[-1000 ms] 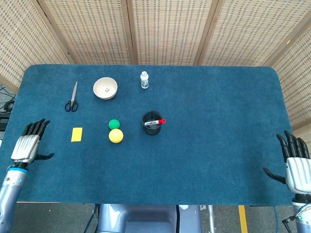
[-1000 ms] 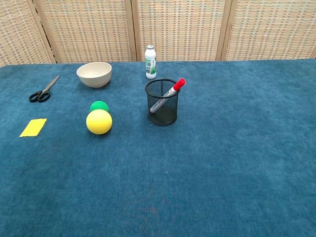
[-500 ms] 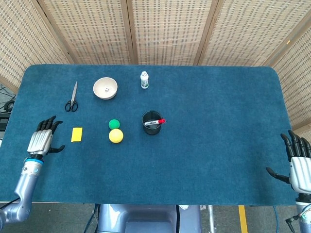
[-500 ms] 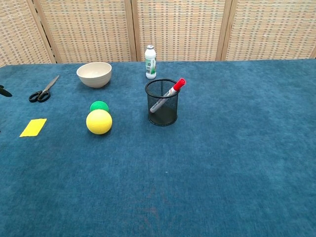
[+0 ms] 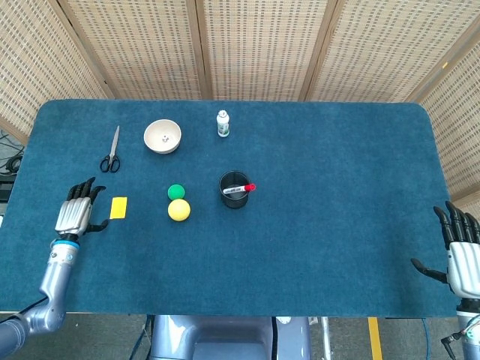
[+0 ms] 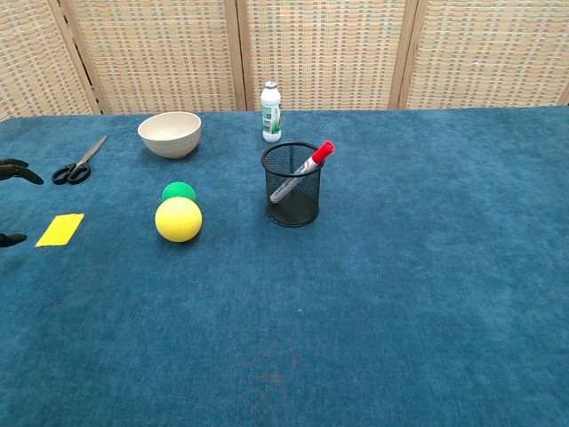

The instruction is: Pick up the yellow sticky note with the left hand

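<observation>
The yellow sticky note [image 5: 118, 208] [image 6: 60, 229] lies flat on the blue table, left of the two balls. My left hand [image 5: 76, 211] hovers just to its left, fingers spread and holding nothing; a small gap separates it from the note. In the chest view only dark fingertips [image 6: 18, 169] show at the left edge. My right hand [image 5: 463, 255] stays at the table's right front edge, fingers apart and empty.
Scissors [image 5: 112, 152] lie behind the note. A cream bowl [image 5: 163, 136] and a small white bottle [image 5: 223, 124] stand further back. A green ball [image 5: 176, 192] and a yellow ball [image 5: 179, 210] sit right of the note, then a black mesh cup [image 5: 233, 190] holding a red-capped marker.
My left hand has moved right and forward over the table toward the sticky note, its fingertips now entering the chest view. The right hand shifted slightly, then held still.
</observation>
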Motion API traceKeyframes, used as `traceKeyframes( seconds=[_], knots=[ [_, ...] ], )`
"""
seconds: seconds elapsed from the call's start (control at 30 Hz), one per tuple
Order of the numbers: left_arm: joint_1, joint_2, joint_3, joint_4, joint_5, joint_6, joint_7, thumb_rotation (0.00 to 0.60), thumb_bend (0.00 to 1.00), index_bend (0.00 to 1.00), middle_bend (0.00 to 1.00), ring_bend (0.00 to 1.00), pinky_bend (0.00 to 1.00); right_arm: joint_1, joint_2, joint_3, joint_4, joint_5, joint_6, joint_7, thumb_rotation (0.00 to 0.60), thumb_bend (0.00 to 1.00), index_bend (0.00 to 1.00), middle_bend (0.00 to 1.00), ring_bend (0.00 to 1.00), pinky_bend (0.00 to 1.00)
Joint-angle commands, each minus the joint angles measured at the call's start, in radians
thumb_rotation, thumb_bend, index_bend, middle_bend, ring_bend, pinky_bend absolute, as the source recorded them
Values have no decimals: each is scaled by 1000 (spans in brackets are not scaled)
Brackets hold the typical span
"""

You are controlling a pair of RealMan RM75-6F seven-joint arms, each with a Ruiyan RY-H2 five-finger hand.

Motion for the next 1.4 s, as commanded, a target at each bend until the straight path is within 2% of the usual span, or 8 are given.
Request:
traceKeyframes(
  seconds=[0.03,0.47,1.4],
  knots=[
    [-10,-35,-3,38,-2,0,-8,600,272,173,0,0,0,1,-1,0,1,0,-1,-2,600,53,0,0,0,46],
    [-23,-99,-2,120,4,-3,-24,600,269,174,0,0,0,5,-7,-1,6,6,-13,-7,600,53,0,0,0,46],
    [-69,-111,-33,142,-62,-71,57,600,283,175,0,0,0,6,-9,1,10,14,-16,-5,600,53,0,0,0,46]
  ],
)
